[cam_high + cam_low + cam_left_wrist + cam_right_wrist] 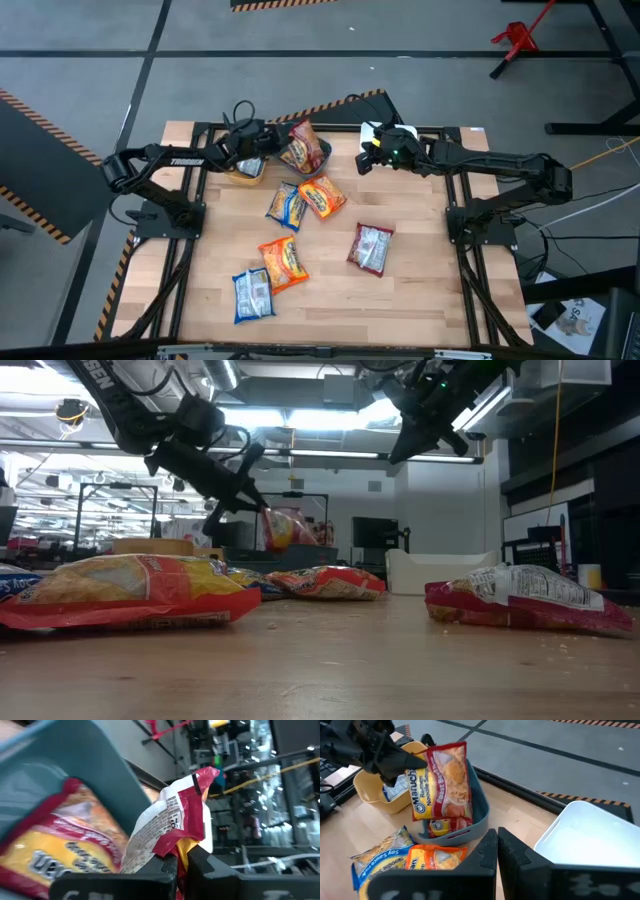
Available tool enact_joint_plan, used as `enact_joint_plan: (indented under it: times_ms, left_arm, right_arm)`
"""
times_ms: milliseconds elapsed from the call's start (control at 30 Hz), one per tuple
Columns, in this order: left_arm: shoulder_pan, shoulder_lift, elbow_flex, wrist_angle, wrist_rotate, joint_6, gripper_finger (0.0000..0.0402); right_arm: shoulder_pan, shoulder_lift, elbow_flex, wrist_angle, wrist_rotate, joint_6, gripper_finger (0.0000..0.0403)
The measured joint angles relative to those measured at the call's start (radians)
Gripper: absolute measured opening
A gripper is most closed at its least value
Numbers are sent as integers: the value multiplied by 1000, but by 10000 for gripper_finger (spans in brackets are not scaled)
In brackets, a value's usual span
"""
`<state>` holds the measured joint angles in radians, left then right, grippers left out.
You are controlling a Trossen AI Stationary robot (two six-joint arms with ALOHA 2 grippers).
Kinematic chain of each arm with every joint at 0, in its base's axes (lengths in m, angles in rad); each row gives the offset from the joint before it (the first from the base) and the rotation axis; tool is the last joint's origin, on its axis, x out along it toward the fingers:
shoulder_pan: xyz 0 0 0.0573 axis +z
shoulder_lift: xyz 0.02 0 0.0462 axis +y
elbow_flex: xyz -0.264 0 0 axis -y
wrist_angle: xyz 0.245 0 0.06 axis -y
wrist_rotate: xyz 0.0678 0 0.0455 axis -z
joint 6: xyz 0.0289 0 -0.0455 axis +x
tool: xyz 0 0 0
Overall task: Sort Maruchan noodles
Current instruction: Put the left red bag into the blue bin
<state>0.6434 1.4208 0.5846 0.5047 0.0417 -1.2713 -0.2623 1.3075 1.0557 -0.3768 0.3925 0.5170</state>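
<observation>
My left gripper (272, 148) is shut on a dark red packet (301, 145) and holds it over the teal bin (322, 160). A second dark red packet (449, 825) lies inside that bin. The yellow bin (243, 172) beside it has a blue-white packet (395, 791) in it. On the table lie two blue-white packets (285, 205) (252, 293), two orange ones (322, 197) (283, 262) and a dark red one (370, 248). My right gripper (362, 162) hovers shut and holding nothing between the teal bin and the white bin (390, 133). My left gripper pinches the dark red packet between its two fingers at one edge (187, 842). It comes at it from the table's left side, slanting slightly down. The packet stands upright, face on to the right wrist view (442, 780), lifted above the teal bin.
The three bins line the table's far edge, white (590, 840) at the right. The loose packets lie in the table's middle and near-left part. Bare wood (430, 290) shows at the near right. The black frame rails (200, 250) run along both sides.
</observation>
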Motion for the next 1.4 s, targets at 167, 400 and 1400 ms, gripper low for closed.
enact_joint_plan:
  times_ms: [167, 400, 1400]
  left_arm:
    - [0, 0, 0, -22, -50, -10, 0]
    - [-8, 0, 0, -32, -73, -6, 2]
    - [-24, 0, 0, -167, -54, 301, 137]
  right_arm:
    - [0, 0, 0, 1, 11, -1, 0]
    - [0, 0, 0, 10, 29, 0, 0]
    - [0, 227, -5, 309, -236, -165, 154]
